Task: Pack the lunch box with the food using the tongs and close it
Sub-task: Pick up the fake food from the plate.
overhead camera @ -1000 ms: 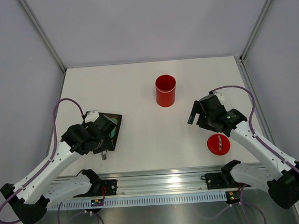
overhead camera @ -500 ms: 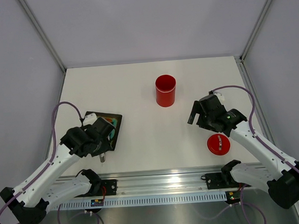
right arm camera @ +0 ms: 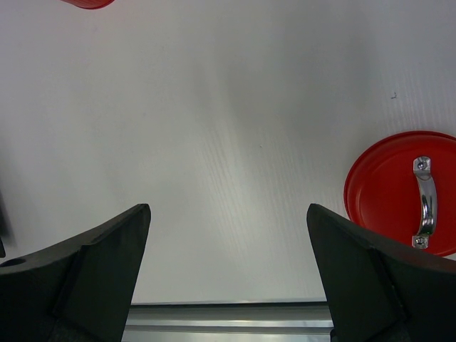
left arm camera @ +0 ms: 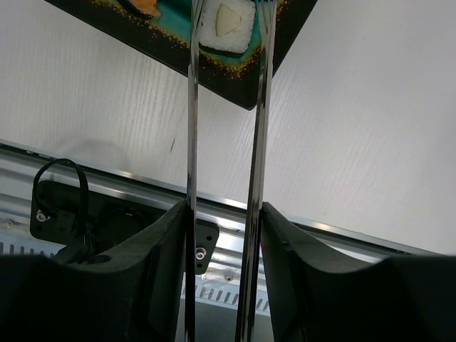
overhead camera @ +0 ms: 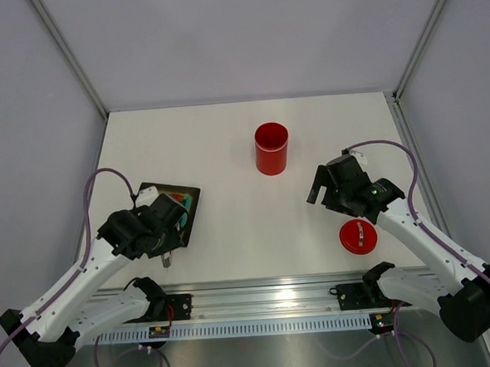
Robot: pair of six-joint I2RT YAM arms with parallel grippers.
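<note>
My left gripper is shut on the tongs, whose two thin silver strips run up between its fingers. The strip tips stand either side of a white food piece with a green centre on the black tray; contact cannot be told. An orange food piece lies left of it. From above, the left gripper sits at the tray's near edge. The open red lunch box stands mid-table. Its lid lies flat, handle up, beside my empty, open right gripper.
The metal rail with the arm bases runs along the near table edge. Grey walls and slanted frame posts enclose the table. A purple cable loops over the left arm. The lid lies right of the right fingers.
My left gripper has drawn back toward the near edge with the tongs, uncovering more of the tray. The right arm has not moved.
</note>
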